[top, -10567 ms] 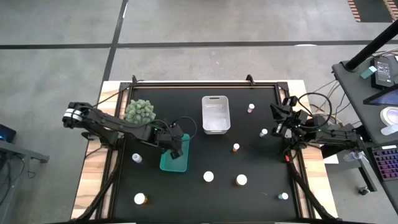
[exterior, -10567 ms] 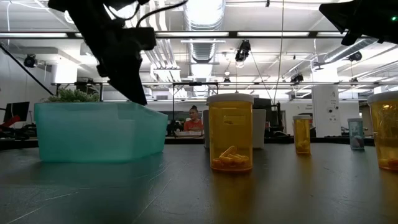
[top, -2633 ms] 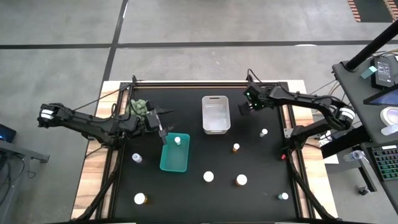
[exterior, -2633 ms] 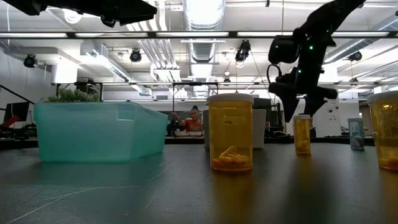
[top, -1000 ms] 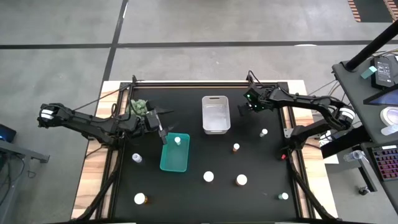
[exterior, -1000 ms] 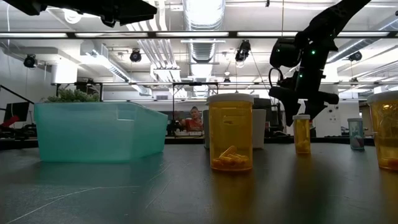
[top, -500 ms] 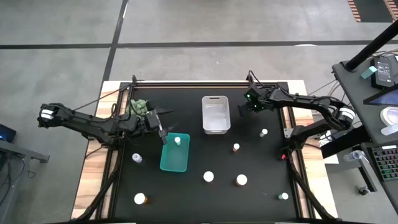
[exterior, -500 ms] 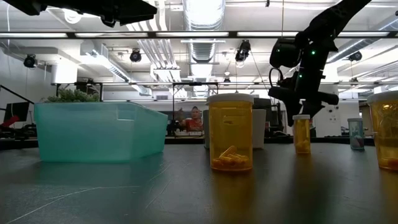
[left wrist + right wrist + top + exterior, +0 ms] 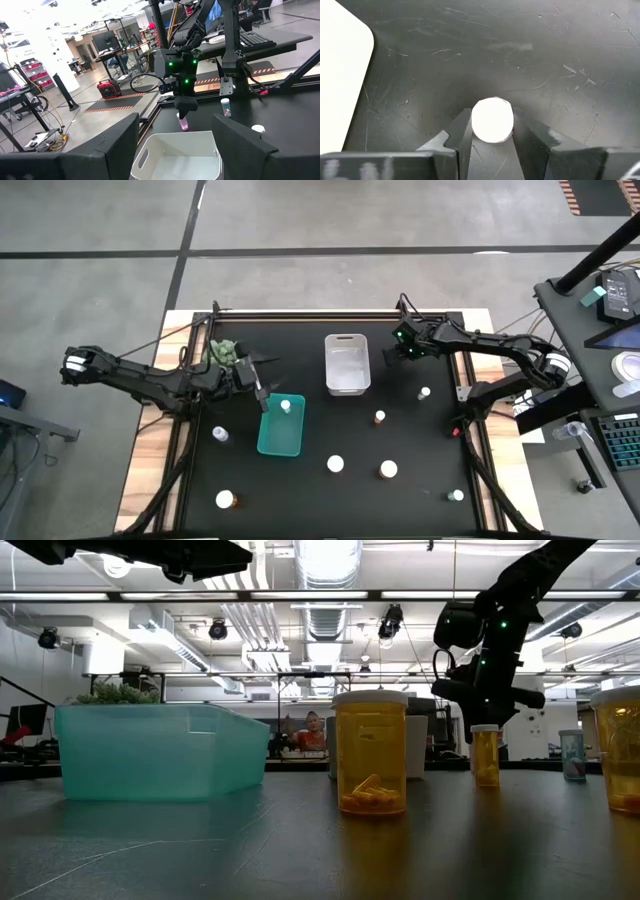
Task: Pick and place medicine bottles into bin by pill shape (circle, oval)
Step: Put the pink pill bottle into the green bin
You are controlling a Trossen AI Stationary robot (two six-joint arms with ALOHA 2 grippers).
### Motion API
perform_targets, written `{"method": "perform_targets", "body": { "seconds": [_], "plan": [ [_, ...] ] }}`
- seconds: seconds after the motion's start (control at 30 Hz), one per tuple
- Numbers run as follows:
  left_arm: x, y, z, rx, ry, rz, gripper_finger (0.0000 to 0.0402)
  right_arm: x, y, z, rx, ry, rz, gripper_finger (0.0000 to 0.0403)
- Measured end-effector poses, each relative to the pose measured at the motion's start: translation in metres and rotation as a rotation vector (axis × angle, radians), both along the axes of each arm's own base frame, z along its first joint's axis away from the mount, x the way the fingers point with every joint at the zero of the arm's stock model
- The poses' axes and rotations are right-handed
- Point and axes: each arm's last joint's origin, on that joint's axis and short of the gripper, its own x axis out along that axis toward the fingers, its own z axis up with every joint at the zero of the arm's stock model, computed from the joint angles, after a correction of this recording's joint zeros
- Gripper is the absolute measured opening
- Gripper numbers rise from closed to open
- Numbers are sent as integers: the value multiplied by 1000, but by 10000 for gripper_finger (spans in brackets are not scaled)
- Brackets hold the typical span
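Observation:
My right gripper [image 9: 403, 351] is at the table's back right, just right of the white bin [image 9: 347, 364]. In the right wrist view its fingers [image 9: 461, 134] press both sides of a medicine bottle's round white cap [image 9: 492, 119]; the bottle, pinkish [image 9: 183, 124], stands on the black mat. My left gripper [image 9: 262, 390] hangs open above the teal bin [image 9: 281, 427], which holds one white-capped bottle [image 9: 285, 406]. Other bottles stand loose on the mat: [image 9: 425, 393], [image 9: 379, 417], [image 9: 335, 464], and several more.
A green bushy plant [image 9: 224, 352] sits at the back left under the left arm. In the low view an amber bottle [image 9: 371, 752] stands close in front, the teal bin [image 9: 160, 752] to its left. A person shows in the room beyond.
The right gripper's fingers have closed in on the bottle's cap. Both arms otherwise stay where they were.

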Motion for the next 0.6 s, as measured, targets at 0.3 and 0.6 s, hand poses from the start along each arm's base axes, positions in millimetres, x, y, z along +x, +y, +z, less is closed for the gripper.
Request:
{"method": "perform_targets", "body": {
  "seconds": [0.3,0.6],
  "plan": [
    [0,0,0,-9,-3,0,233,0,0,1,-4,11,26,124],
    [0,-1,0,-54,-20,-13,233,0,0,19,-29,10,77,121]
  ]
}}
